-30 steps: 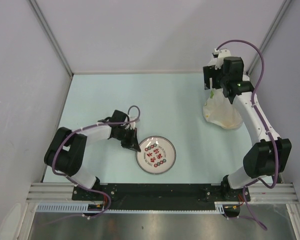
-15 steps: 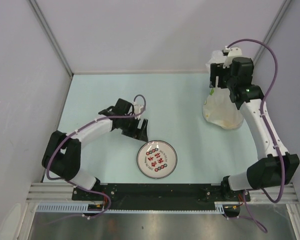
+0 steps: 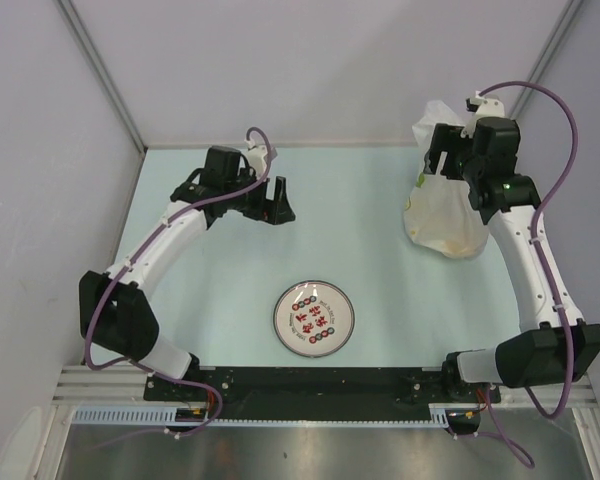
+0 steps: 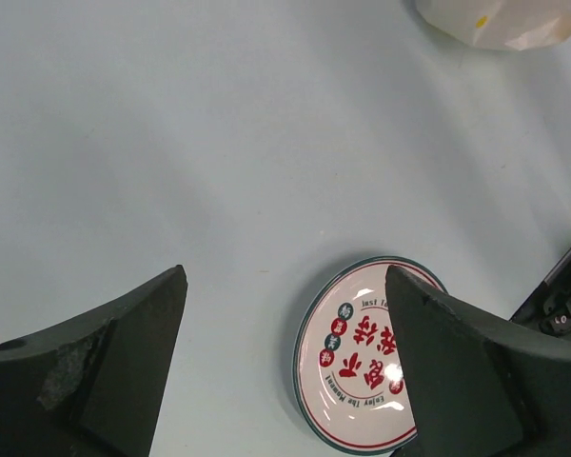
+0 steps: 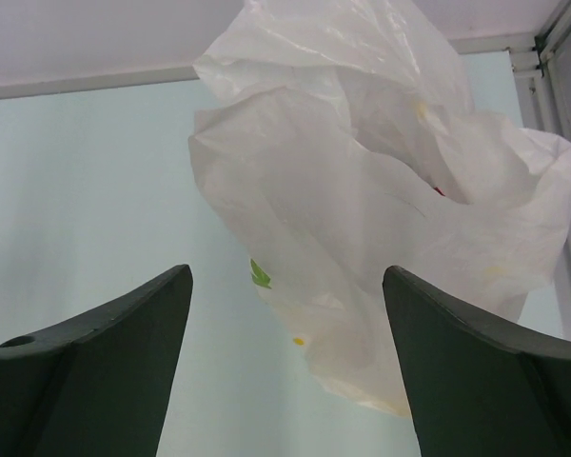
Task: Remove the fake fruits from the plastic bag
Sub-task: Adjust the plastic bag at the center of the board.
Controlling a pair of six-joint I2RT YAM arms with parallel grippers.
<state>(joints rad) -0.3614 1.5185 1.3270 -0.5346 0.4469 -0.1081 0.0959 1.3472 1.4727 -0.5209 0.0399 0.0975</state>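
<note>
Lying just ahead of the right gripper (image 3: 442,163), jaws spread, the plastic bag (image 3: 442,215) is seen upper right. The left gripper (image 3: 276,204), likewise spread, is set well apart.

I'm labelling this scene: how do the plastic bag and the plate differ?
The plastic bag is crumpled and heaped up; the plate lies flat. The bag is translucent; the plate carries red marks and a dark rim. The bag sits far right, the plate near the front middle. Both are mostly white and rest on the table.
</note>
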